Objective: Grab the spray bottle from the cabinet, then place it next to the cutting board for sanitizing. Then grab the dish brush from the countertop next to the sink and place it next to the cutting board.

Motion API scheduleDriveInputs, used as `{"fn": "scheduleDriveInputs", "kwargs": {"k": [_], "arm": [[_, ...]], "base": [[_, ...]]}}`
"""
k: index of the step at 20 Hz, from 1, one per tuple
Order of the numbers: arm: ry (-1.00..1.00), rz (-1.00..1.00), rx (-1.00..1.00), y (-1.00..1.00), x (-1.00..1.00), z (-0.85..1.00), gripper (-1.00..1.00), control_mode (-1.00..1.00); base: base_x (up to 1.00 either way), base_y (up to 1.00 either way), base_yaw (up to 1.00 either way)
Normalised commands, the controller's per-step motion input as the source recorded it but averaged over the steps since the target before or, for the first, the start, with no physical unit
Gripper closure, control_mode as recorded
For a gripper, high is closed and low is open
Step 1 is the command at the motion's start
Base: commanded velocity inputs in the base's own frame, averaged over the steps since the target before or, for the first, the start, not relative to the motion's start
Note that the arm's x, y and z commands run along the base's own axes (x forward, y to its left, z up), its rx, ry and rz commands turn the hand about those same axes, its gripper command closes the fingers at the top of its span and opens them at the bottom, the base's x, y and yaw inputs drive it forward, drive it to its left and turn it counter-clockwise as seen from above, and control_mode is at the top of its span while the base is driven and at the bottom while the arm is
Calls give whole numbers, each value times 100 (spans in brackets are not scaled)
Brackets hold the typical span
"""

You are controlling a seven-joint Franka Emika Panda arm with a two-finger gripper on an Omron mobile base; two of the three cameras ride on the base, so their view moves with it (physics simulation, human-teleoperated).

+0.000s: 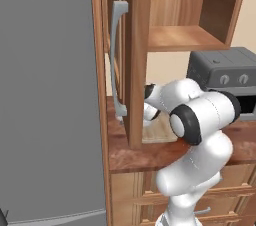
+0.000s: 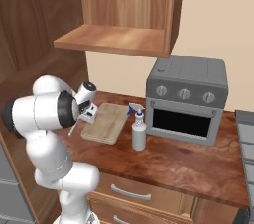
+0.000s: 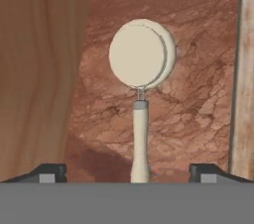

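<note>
Pincer (image 3: 127, 172) wide open above dish brush (image 3: 141, 69) on countertop (image 3: 198, 94), cabinet (image 2: 119, 15) shelves bare.

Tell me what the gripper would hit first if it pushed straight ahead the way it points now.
Most likely the dish brush: its handle runs up between the open gripper's fingertips, lying on the countertop. The counter sits right beneath, though depth is hard to judge.
</note>
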Motion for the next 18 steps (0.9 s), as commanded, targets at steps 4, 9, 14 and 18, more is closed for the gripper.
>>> {"fn": "scheduleDriveInputs", "kwargs": {"k": [4, 9, 14, 18], "arm": [[-3, 0, 8, -14, -54, 48, -100, -100], [-6, 0, 11, -32, -68, 58, -100, -100], [-10, 0, 11, -29, -82, 64, -100, -100], [-10, 0, 11, -22, -81, 82, -100, -100]], "base": [[0, 0, 0], [0, 0, 0], [0, 0, 0], [0, 0, 0]]}}
